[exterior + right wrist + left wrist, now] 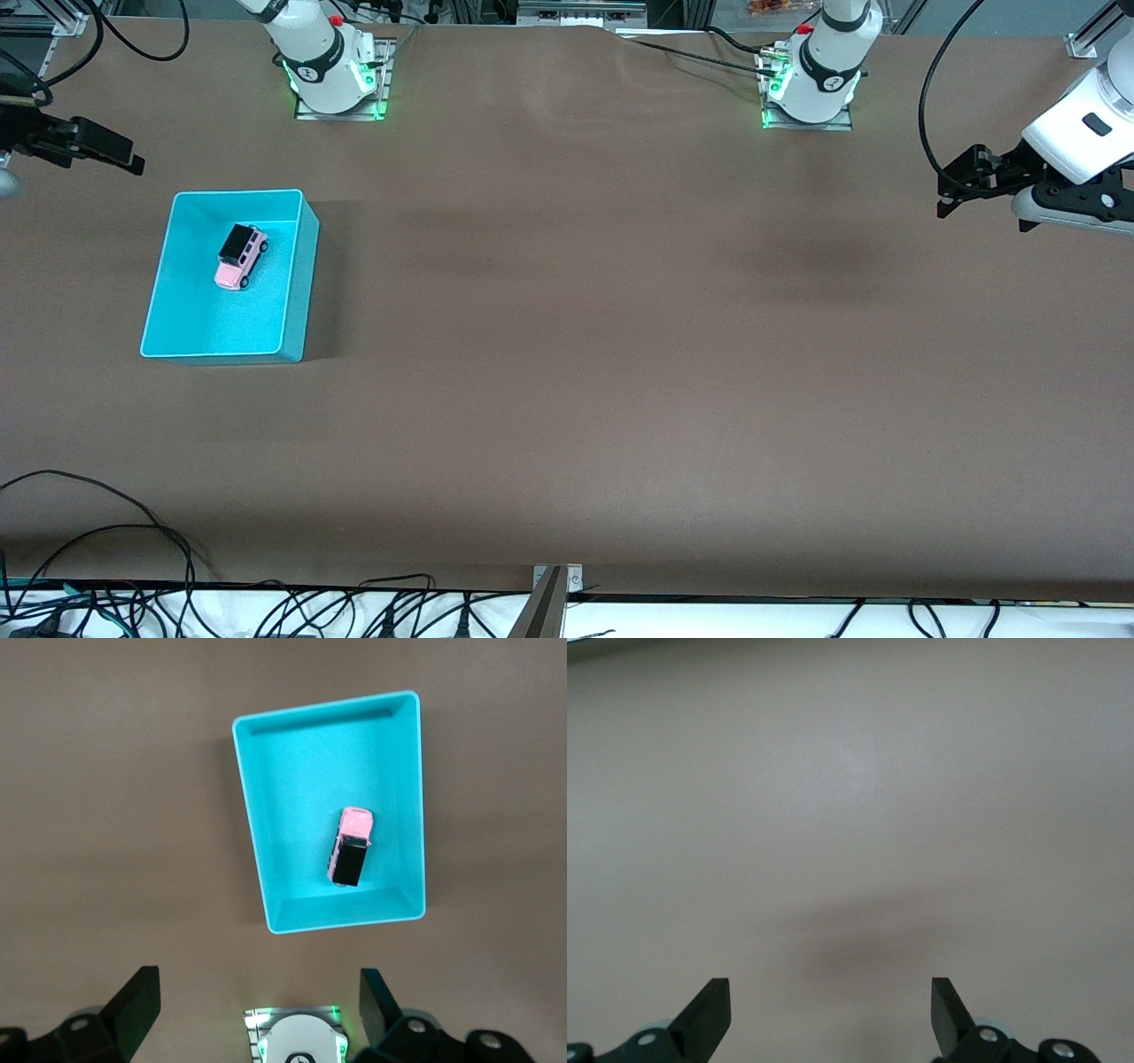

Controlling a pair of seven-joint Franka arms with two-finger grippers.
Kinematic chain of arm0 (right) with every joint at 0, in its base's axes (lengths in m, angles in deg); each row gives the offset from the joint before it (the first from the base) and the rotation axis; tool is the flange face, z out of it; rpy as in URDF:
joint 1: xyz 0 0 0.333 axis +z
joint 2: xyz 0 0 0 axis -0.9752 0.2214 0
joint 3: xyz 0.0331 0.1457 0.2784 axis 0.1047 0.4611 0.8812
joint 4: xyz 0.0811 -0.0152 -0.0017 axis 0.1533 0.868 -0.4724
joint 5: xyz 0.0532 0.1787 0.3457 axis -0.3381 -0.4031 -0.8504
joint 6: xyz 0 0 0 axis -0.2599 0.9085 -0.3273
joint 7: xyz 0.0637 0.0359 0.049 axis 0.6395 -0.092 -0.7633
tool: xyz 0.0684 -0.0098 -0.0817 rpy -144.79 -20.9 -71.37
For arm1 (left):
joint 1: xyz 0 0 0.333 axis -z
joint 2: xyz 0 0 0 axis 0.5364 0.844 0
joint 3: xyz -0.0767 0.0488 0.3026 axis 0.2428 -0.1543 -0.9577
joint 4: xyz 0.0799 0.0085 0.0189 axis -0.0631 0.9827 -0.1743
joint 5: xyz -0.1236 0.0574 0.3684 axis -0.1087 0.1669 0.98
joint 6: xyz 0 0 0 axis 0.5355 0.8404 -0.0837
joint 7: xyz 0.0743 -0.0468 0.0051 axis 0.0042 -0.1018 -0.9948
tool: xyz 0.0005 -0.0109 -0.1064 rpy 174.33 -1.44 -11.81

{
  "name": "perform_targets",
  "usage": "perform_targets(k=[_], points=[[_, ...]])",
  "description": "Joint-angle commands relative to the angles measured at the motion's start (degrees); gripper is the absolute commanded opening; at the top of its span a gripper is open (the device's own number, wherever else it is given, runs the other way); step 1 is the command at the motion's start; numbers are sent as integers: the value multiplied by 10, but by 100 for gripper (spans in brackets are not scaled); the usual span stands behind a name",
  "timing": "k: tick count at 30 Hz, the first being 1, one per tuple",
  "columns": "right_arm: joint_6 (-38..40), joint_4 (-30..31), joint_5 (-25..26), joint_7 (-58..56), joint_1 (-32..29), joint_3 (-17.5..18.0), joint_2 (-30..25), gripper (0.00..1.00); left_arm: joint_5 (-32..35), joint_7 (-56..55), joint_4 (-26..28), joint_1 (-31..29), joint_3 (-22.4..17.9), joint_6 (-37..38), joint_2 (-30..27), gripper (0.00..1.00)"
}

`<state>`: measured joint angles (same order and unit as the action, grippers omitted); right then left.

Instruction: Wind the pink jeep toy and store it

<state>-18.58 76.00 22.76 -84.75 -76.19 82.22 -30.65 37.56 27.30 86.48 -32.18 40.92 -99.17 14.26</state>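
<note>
A: What stands on the table point(567, 354)?
B: Only the turquoise bin point(297, 283), toward the right arm's end. Its walls ring the pink jeep toy point(241, 257), which lies on the bin floor with bare floor on every side.
A: Is the way into the bin free?
B: Its top is uncovered. The right gripper point(133, 159), fingers apart, hangs near the bin, toward the right arm's end of the table; the left gripper point(950, 190), also spread, waits well apart from the bin over bare tabletop.

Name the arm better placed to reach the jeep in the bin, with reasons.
Right. The right claw, open, hangs near the turquoise bin holding the pink jeep toy. The left claw, open, waits over the table's other end.
</note>
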Motion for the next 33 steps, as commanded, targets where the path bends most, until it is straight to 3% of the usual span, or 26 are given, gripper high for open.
perform_targets(k=[1,10,17,33], points=[[20,-46,-12,-1,-2,2,28,100,3,-7,-21,2,0,15,10,100],[21,-79,-17,-2,-2,2,40,100,3,-4,-20,-1,0,19,10,100],[20,-78,-8,17,-2,36,52,100,3,-4,-20,0,0,19,10,100],[23,-77,-10,14,-5,35,50,100,3,-4,-20,-1,0,19,11,100]])
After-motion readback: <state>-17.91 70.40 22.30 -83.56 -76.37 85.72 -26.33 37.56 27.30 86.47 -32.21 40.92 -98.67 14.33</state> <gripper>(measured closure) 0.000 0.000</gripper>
